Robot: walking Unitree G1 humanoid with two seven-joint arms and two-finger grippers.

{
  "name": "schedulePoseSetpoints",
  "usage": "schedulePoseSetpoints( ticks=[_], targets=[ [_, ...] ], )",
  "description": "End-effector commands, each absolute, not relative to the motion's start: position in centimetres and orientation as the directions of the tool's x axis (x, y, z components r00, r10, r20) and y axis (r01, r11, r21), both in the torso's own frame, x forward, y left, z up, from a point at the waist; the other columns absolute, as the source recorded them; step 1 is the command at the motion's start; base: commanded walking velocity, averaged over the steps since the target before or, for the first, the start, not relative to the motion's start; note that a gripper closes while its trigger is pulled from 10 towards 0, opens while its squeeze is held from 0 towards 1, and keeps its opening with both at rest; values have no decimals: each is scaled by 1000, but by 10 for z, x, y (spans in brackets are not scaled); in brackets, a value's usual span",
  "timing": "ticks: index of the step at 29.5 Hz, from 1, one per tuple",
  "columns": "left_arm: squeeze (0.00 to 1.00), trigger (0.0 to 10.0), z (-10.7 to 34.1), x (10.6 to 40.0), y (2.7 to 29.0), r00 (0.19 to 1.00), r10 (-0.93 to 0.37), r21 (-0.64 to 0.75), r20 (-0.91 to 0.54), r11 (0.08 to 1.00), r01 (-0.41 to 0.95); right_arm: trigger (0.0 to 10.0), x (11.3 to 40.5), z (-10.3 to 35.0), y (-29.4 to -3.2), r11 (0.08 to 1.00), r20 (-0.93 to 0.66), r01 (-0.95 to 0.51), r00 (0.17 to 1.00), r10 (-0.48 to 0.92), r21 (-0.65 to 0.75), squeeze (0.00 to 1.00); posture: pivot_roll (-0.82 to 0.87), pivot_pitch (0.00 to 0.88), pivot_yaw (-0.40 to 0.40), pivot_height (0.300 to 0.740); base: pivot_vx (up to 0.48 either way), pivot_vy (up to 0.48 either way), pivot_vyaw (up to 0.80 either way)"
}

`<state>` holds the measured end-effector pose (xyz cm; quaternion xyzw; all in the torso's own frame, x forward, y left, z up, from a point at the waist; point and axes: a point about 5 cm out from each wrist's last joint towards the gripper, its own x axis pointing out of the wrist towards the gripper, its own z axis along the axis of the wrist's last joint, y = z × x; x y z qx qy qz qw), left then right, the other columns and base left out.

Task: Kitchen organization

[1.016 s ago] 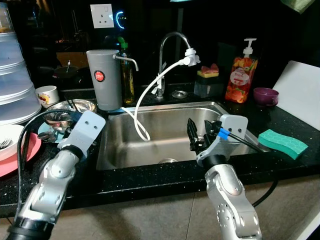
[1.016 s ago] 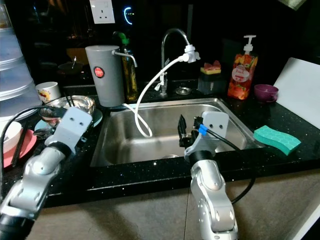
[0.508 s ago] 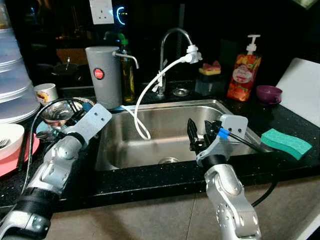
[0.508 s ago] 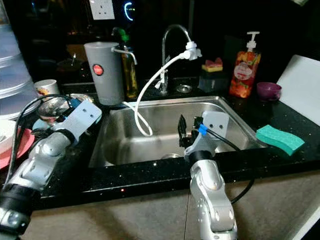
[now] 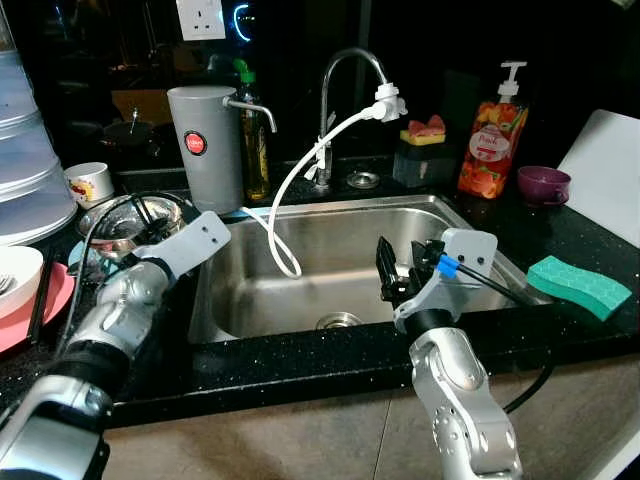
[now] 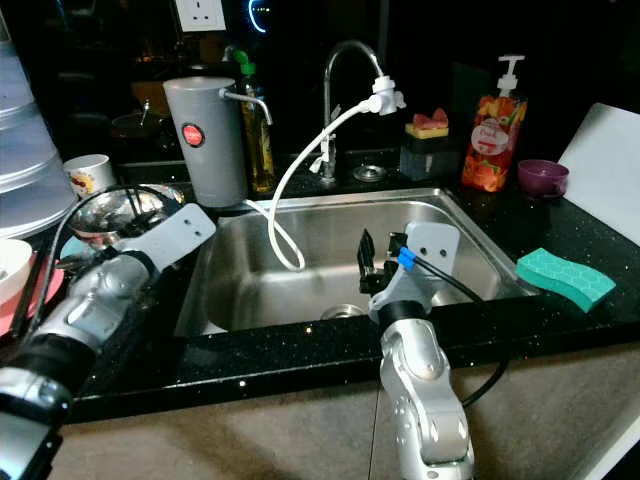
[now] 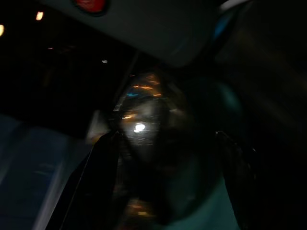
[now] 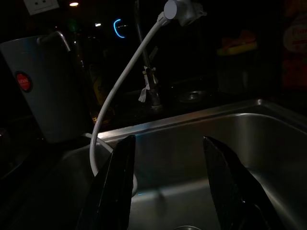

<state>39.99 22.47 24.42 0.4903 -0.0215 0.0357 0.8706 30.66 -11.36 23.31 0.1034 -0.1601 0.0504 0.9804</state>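
Note:
A shiny steel bowl [image 5: 125, 222] sits on the dark counter left of the sink [image 5: 330, 225], on a teal plate. My left arm reaches toward it, and its grey wrist housing [image 5: 195, 245] covers the fingers in the eye views. In the left wrist view my left gripper [image 7: 168, 136] is open, its two dark fingers standing on either side of the bowl [image 7: 148, 124], close to it. My right gripper [image 5: 395, 275] hangs open over the sink basin with nothing between its fingers [image 8: 120, 182].
A grey jug [image 5: 205, 150] and an oil bottle [image 5: 255, 140] stand behind the bowl. A white hose [image 5: 300, 180] runs from the faucet [image 5: 345, 70] into the sink. A white bowl [image 5: 15, 275] on a pink plate lies far left. Right: green sponge [image 5: 580, 285], soap bottle [image 5: 490, 135], purple cup [image 5: 543, 185].
My left arm has swung in lower and closer to the steel bowl. The camera has shifted slightly. The right arm has stayed over the sink.

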Motion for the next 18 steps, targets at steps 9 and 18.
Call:
schedulePoseSetpoints(
  ticks=[9, 18],
  targets=[
    [0, 9255, 247, 406, 235, 994, 71, 890, 79, 444, -102, 10000, 305, 235, -114, 974, 331, -123, 942, 54, 192, 0, 11, 85, 30, 740, 0, 0, 0],
    [0, 8745, 245, 408, 236, 995, 73, 894, 69, 438, -95, 10000, 306, 236, -114, 973, 333, -120, 941, 50, 194, 0, 9, 77, 35, 740, 0, 0, 0]
  ],
)
